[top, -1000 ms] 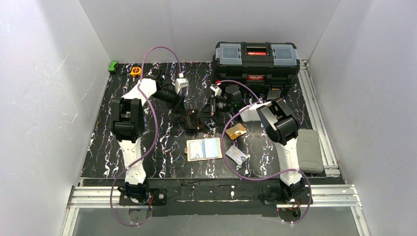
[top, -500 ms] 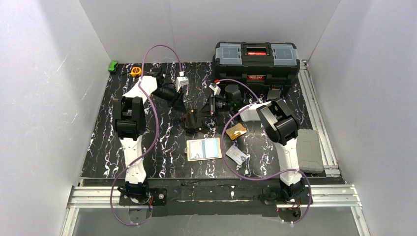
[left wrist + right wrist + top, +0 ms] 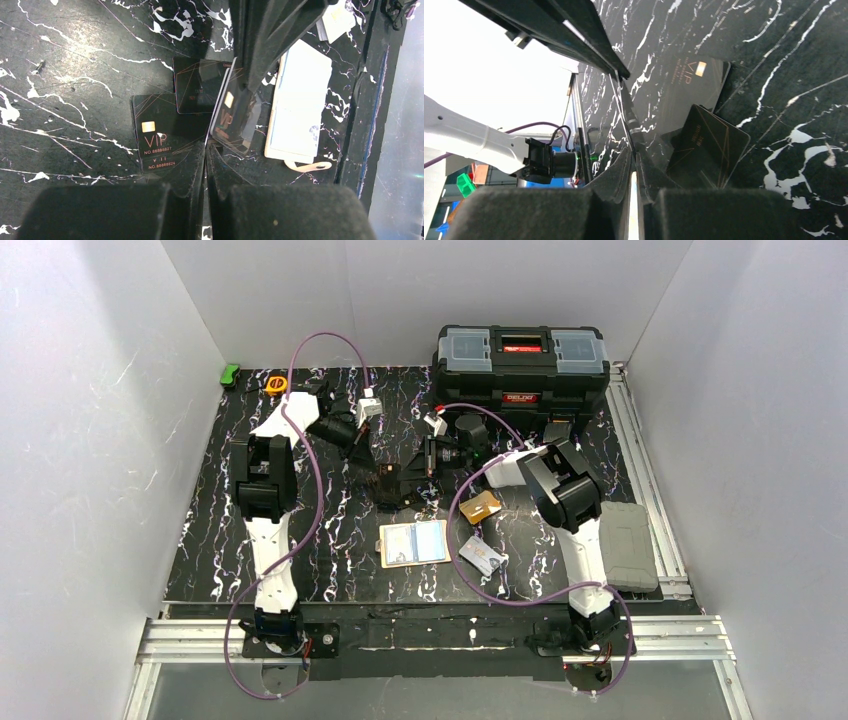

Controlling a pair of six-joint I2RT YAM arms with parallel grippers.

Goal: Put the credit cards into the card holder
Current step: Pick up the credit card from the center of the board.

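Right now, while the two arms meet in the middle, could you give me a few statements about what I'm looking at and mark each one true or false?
1. The card holder lies open on the table. True.
2. The left gripper is open and holds nothing. False: it is shut on the edge of a black card, which stands tilted above the table.
3. The orange card is tucked inside the card holder. False: it lies on the table, apart from the holder, next to the right arm.
4. Near the held card, two other black cards lie flat on the table. True.
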